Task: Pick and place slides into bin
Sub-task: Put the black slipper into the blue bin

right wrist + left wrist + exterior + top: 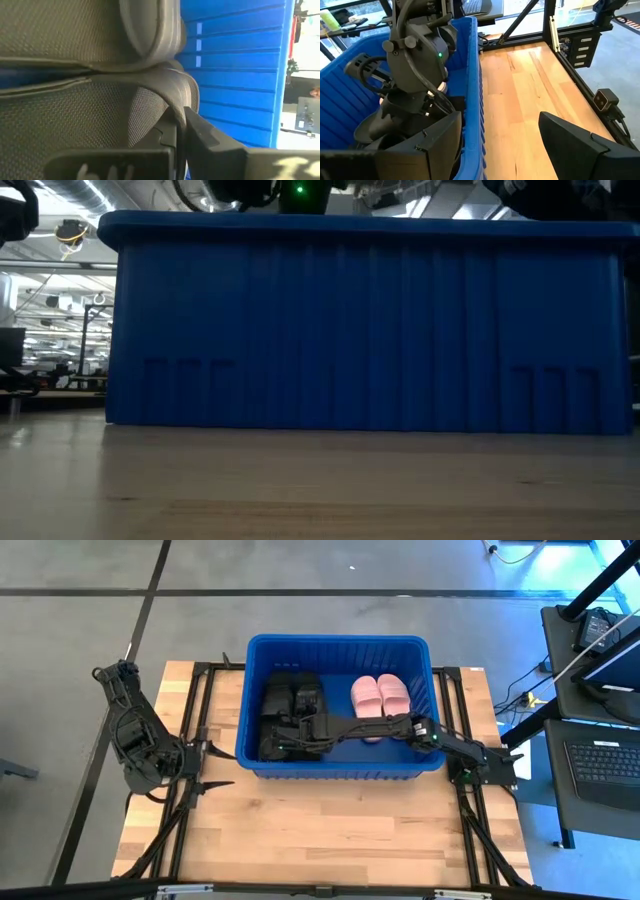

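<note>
1. Currently right claw (pixel 180 135) is inside the bin (pixel 340 768), pinched tight on the edge of a black slide (pixel 75 115) at the bin's left half.
2. Pink slides (pixel 380 695) sit paired in its right half.
3. Left claw (pixel 205 768) gapes empty over the counter (pixel 330 830), beside the bin.

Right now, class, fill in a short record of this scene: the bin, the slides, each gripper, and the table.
bin: blue bin at the far middle of the table
pink slides: a pair side by side in the bin's right half
black slides: grouped in the bin's left half
right gripper: reached down into the bin's left half, shut on a black slide's strap
left gripper: open, outside the bin by its left wall, holding nothing
table: bare wood in front of the bin
</note>
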Tool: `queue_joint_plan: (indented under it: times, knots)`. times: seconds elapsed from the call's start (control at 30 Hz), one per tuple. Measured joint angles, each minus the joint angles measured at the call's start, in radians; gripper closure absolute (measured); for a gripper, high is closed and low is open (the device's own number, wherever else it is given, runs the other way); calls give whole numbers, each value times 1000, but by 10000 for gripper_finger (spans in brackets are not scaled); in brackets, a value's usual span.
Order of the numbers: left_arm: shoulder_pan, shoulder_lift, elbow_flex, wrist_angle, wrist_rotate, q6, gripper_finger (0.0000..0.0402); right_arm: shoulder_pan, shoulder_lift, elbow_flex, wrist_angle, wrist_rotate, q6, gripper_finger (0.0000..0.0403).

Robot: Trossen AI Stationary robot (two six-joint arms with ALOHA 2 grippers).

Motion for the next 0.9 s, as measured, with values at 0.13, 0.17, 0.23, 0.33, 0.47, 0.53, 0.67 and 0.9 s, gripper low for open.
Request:
queue_joint_plan:
  times: [0.13, 0.17, 0.23, 0.33, 0.47, 0.53, 0.67, 0.9]
  knots:
    - [0, 0, 0, 0, 0, 0, 141, -6, 1, 0, -2, -38, -3, 386]
    - [0, 0, 0, 0, 0, -1, 141, -8, 8, 0, 2, -56, -3, 386]
    - [0, 0, 0, 0, 0, -1, 141, -9, 17, 0, 3, -62, -4, 386]
    - [0, 0, 0, 1, 0, -2, 141, -12, 30, 0, 12, -66, -24, 386]
    - [0, 0, 0, 1, 0, -2, 141, -12, 40, 0, 19, -72, -31, 386]
    - [0, 0, 0, 1, -1, -2, 141, -12, 41, 0, 19, -72, -30, 377]
    - [0, 0, 0, 1, -6, 1, 141, -12, 42, 0, 16, -75, -24, 340]
    - [0, 0, 0, 1, -27, 2, 141, -13, 43, 0, -11, -80, 20, 305]
